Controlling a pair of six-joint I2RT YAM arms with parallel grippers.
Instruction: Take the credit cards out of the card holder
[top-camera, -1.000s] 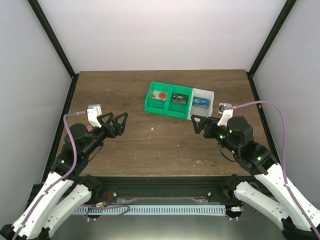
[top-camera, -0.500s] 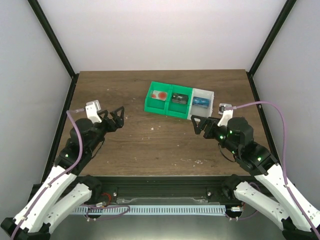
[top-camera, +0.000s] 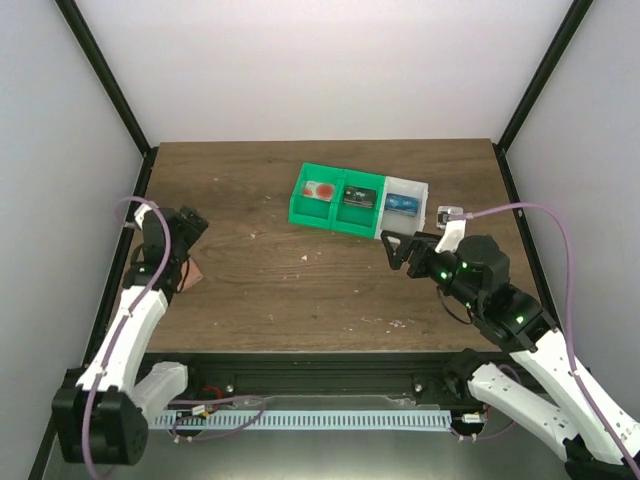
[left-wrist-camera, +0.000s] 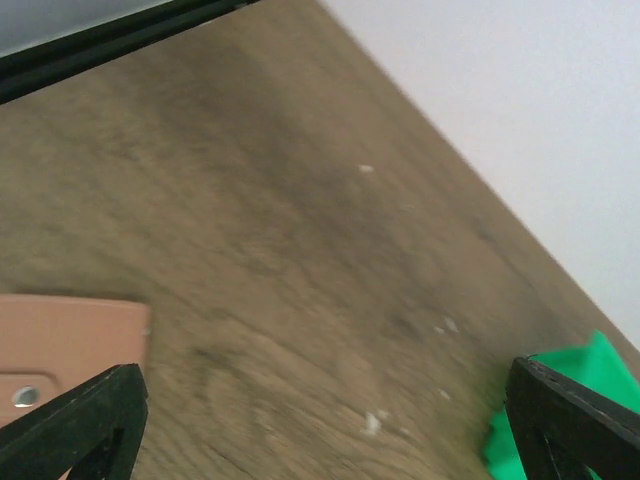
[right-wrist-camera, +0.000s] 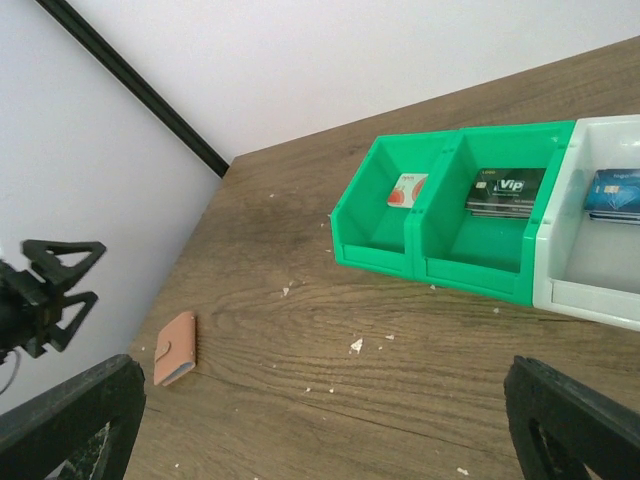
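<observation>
Card holder (right-wrist-camera: 177, 348) near left table edge (top-camera: 152, 180), by wide left fingers (left-wrist-camera: 90, 415); right fingers (right-wrist-camera: 80, 410) wide.

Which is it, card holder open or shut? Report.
Shut: the card holder lies folded flat on the table.
</observation>
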